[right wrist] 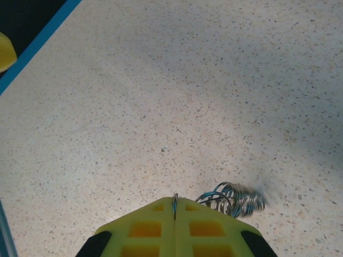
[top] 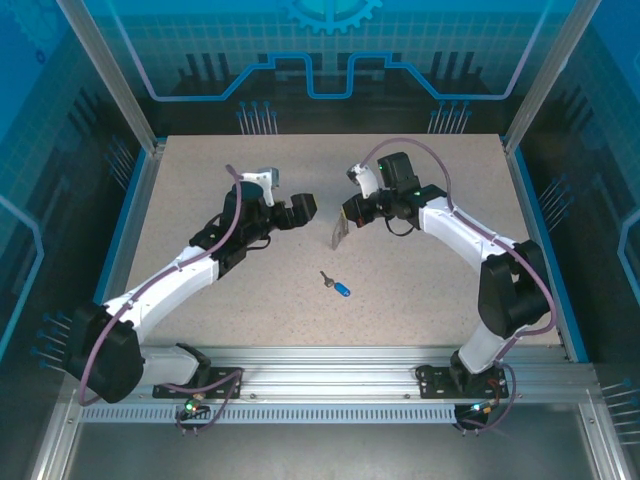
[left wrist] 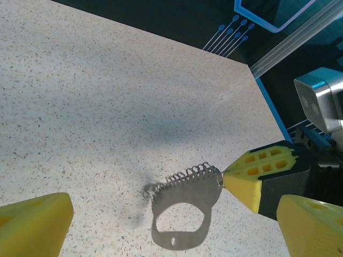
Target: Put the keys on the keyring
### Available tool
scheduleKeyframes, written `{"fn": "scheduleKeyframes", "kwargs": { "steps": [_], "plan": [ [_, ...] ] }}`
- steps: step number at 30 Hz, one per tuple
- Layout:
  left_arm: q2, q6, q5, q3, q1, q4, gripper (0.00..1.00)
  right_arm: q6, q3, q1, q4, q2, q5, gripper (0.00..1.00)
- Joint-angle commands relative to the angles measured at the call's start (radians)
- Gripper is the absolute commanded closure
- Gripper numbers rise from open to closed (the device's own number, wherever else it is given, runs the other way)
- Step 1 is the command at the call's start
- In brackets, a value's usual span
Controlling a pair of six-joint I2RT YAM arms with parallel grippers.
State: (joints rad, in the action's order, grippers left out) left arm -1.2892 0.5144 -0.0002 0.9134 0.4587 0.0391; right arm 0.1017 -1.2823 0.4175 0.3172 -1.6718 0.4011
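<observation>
Holding step: right claw [right wrist: 175,201] pressed together, pinching keyring [left wrist: 182,195] by its top edge. left claw [top: 305,207] spread, empty, just beside keyring. key [top: 341,289] lies on desk [top: 250,300], base-side of keyring. Next, likely: left claw goes to keyring.

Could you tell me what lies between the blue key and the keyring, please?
Nothing: in the top view, the table between the key and the keyring, held by the right gripper, is bare.
</observation>
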Motion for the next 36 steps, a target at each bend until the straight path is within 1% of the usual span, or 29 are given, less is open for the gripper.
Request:
{"fn": "scheduleKeyframes", "kwargs": {
  "steps": [1, 4, 7, 10, 13, 17, 23, 27, 31, 36],
  "plan": [
    [0.036, -0.038, 0.036, 0.026, -0.014, -0.014, 0.01, 0.019, -0.003, -0.012, -0.059, 0.028, 0.081, 1.00],
    [0.034, -0.043, 0.064, 0.029, -0.028, 0.005, 0.01, 0.039, -0.014, -0.023, -0.097, 0.039, 0.143, 1.00],
    [0.017, -0.032, 0.137, 0.039, -0.060, 0.037, 0.07, 0.064, -0.017, -0.030, -0.155, 0.056, 0.201, 1.00],
    [-0.007, -0.006, 0.216, 0.045, -0.086, 0.077, 0.12, 0.097, -0.032, -0.034, -0.196, 0.054, 0.212, 1.00],
    [-0.024, -0.002, 0.212, 0.047, -0.090, 0.082, 0.12, 0.136, -0.074, -0.034, -0.226, 0.012, 0.193, 1.00],
    [-0.044, 0.003, 0.198, 0.064, -0.103, 0.061, 0.09, 0.186, -0.168, -0.025, -0.255, -0.106, 0.161, 1.00],
    [-0.048, 0.007, 0.165, 0.067, -0.128, 0.047, 0.08, 0.236, -0.370, 0.014, -0.263, -0.307, 0.173, 1.00],
    [-0.044, 0.001, 0.161, 0.061, -0.138, 0.044, 0.07, 0.271, -0.467, 0.039, -0.280, -0.391, 0.182, 1.00],
    [-0.038, -0.014, 0.157, 0.059, -0.144, 0.031, 0.07, 0.256, -0.430, 0.052, -0.283, -0.419, 0.148, 1.00],
    [-0.041, -0.017, 0.165, 0.043, -0.147, 0.053, 0.07, 0.234, -0.243, 0.048, -0.347, -0.433, 0.085, 1.00]
  ]
}}
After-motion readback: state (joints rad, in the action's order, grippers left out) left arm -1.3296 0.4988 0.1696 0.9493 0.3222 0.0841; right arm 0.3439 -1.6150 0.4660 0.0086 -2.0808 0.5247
